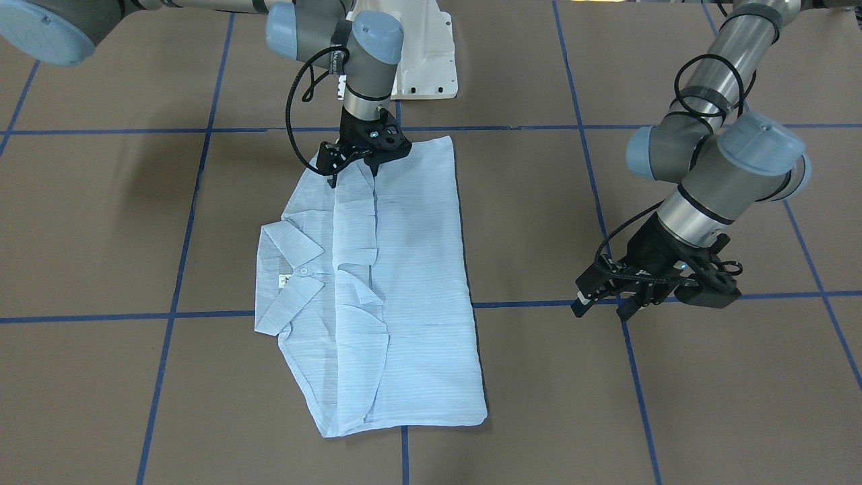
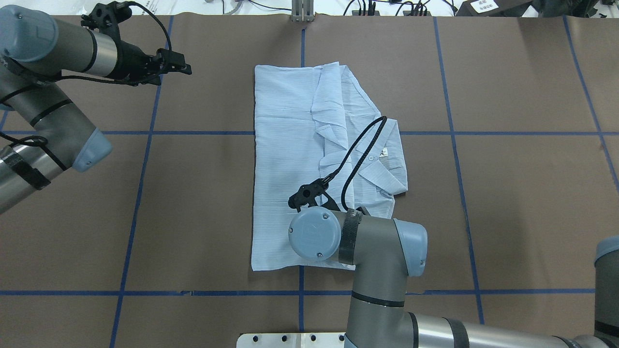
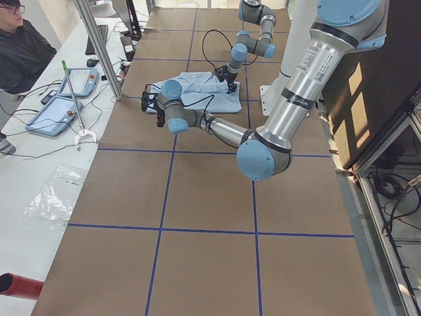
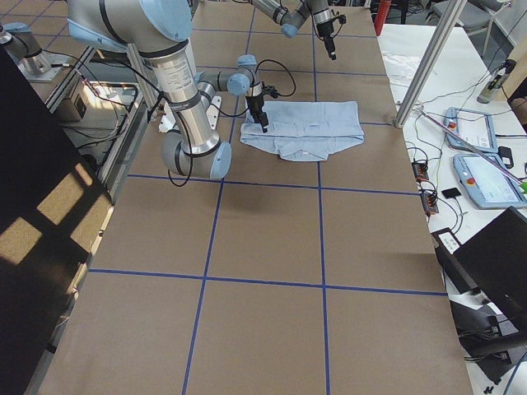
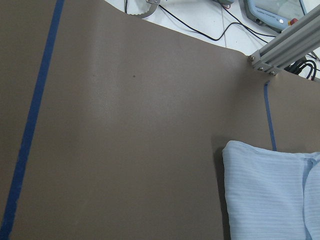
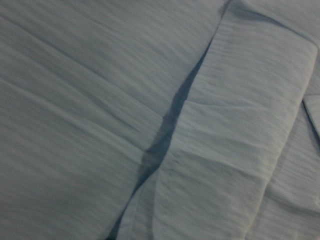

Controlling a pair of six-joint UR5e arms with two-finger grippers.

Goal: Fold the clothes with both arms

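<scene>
Shirt (image 1: 404,269): sleeves folded in, flat on the counter (image 1: 673,404).
Right hand (image 1: 353,174): open, low over shirt's robot-side edge.
Left hand (image 1: 601,311): open, well aside.
Next fold: both hands should pinch matching corners evenly.

Even overhead light, soft shadows; right wrist view of the shirt (image 6: 90,100) dim, perhaps slightly blurred.

Twin robot arms at the worktop, L arm (image 1: 714,195) & R arm (image 1: 367,74): grey metal tubes w/ pale blue round joint caps (image 2: 313,234), small screws near the cap rims. Black cables (image 2: 360,150) loop loose by each wrist; black bands (image 2: 350,237) ring the tubes. L gripper (image 1: 603,311) & R gripper (image 1: 353,176) both black, two jaws apiece. White base (image 1: 424,67) w/ bolt holes. Lettering (image 3: 304,59) on L arm's tube, too small to read.
</scene>
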